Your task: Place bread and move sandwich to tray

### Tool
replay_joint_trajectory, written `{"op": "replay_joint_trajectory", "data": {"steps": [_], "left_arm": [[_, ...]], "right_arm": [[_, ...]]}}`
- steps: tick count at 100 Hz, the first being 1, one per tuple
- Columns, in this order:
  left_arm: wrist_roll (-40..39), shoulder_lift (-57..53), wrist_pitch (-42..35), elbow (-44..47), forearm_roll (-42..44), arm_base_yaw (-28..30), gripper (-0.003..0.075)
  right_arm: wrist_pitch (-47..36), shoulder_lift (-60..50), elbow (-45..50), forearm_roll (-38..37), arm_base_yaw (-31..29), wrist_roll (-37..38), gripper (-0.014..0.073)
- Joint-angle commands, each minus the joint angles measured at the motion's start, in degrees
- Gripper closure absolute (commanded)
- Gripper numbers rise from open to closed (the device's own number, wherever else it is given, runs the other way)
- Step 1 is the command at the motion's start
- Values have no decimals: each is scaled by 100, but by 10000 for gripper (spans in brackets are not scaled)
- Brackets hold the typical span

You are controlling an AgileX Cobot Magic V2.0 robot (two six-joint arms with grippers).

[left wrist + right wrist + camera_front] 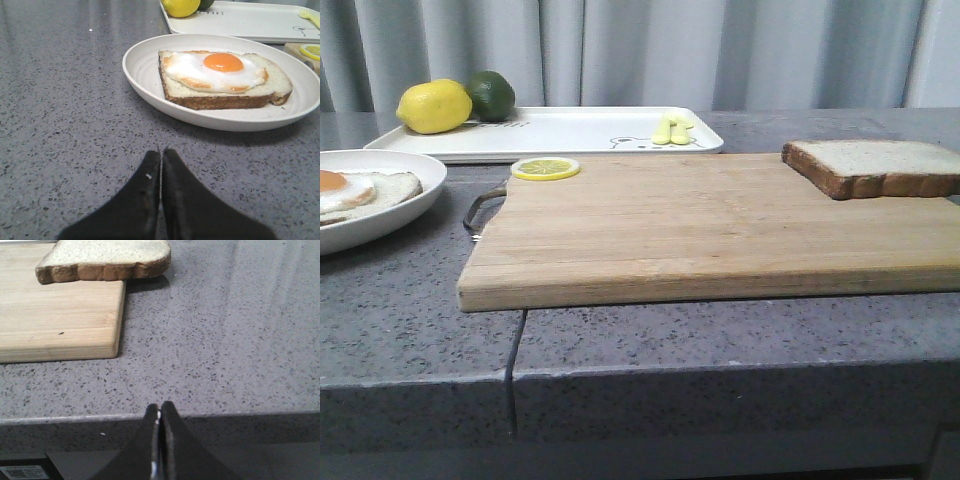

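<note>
Grey speckled stone countertop (720,340), carrying a wooden cutting board (720,225) along the middle of its front edge. Bread (875,165) flat on the board's far right corner, crust overhanging the board's right edge onto open countertop, as seen from the right wrist. Lemon slice (545,168) at the board's far left corner; metal handle (480,208) sticking out of the board's left end. Sandwich (225,77) near the countertop's left edge: egg-topped slice, orange yolk up, centred in a shallow round white plate. Tray (570,132) behind the board towards the far left, long side parallel to the board's far edge. On the tray: lemon (434,106) and avocado (492,95) touching at its far left corner, small yellow item (672,130) near its right end, possibly a utensil, too small to identify. Left gripper (161,152) above bare countertop just short of the plate, fingers pressed together, nothing between. Right gripper (159,407) over the countertop's front edge, right of the board, fingers likewise together, empty.
</note>
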Motion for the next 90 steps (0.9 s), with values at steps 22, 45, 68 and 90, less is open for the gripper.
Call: {"op": "replay_joint_trajectory", "data": {"steps": [22, 45, 68, 90], "left_arm": [[-45, -174, -274, 85, -46, -5, 740], [-45, -174, -274, 85, -32, -5, 740], [-45, -174, -405, 85, 3, -5, 740], [-45, -174, -878, 85, 6, -5, 740]], "right_arm": [[-240, -117, 42, 0, -31, -47, 655], [-240, -117, 42, 0, -31, -47, 655], [-240, -117, 42, -31, -31, -47, 655], [-711, -117, 42, 0, -31, -47, 655]]}}
